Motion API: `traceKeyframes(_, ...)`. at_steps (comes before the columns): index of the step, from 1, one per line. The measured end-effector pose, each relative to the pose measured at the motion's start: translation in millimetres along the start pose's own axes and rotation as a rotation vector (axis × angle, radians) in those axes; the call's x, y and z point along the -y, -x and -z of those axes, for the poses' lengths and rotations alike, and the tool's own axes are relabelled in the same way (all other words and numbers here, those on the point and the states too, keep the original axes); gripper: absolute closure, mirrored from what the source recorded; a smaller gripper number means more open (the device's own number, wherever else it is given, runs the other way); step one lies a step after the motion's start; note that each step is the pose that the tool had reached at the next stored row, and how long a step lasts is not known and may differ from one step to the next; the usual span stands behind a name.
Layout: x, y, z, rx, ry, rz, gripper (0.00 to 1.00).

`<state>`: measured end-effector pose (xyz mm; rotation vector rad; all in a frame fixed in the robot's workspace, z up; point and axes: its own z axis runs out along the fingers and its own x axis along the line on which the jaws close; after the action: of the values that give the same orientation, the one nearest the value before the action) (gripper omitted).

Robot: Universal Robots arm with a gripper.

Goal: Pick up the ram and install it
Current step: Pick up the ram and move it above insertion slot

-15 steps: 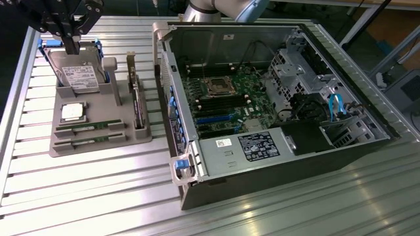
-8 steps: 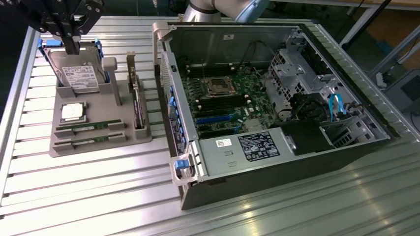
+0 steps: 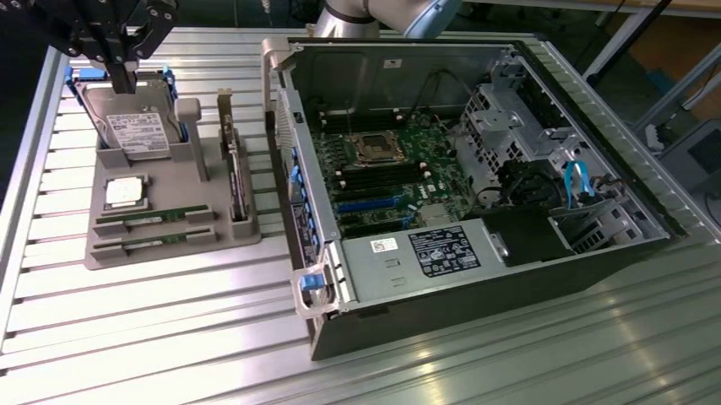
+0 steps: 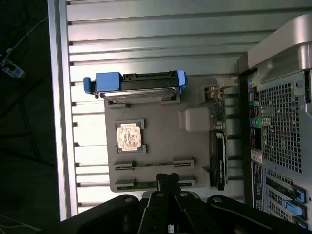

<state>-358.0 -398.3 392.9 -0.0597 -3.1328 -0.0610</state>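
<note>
My end effector hangs clenched and empty over the tray. The ram stands on edge in a tray slot. I judge it light, stiff and fragile, so I'd pinch both flat faces mid-length.

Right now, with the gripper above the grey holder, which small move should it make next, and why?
Probably open the gripper first. It is shut and holds nothing, and it hangs above the grey holder, where both ram sticks lie in their slots, not yet taken. While shut, it could not go around a stick's thin edge.
</note>
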Motion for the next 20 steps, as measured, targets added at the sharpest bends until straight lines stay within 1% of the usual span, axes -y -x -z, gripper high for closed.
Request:
traceKeyframes(1,0.0,0.0,0.0,-0.0008,-0.0002,0.021,0.9)
traceKeyframes(2,0.0,0.0,0.0,-0.0023,-0.0005,0.06,0.9)
traceKeyframes(4,0.0,0.0,-0.1,-0.0046,-0.001,0.119,0.9)
traceKeyframes(10,0.0,0.0,-0.4,-0.009,-0.0019,0.234,0.9)
traceKeyframes(12,0.0,0.0,-0.6,-0.0109,-0.0023,0.282,0.9)
traceKeyframes(14,0.0,0.0,-0.9,-0.0137,-0.0029,0.354,0.9)
traceKeyframes(16,0.1,0.0,-1.0,-0.0156,-0.0033,0.403,0.9)
traceKeyframes(19,0.1,0.0,-1.3,-0.0192,-0.0041,0.496,0.9)
traceKeyframes(20,0.1,0.0,-1.4,-0.0199,-0.0042,0.514,0.9)
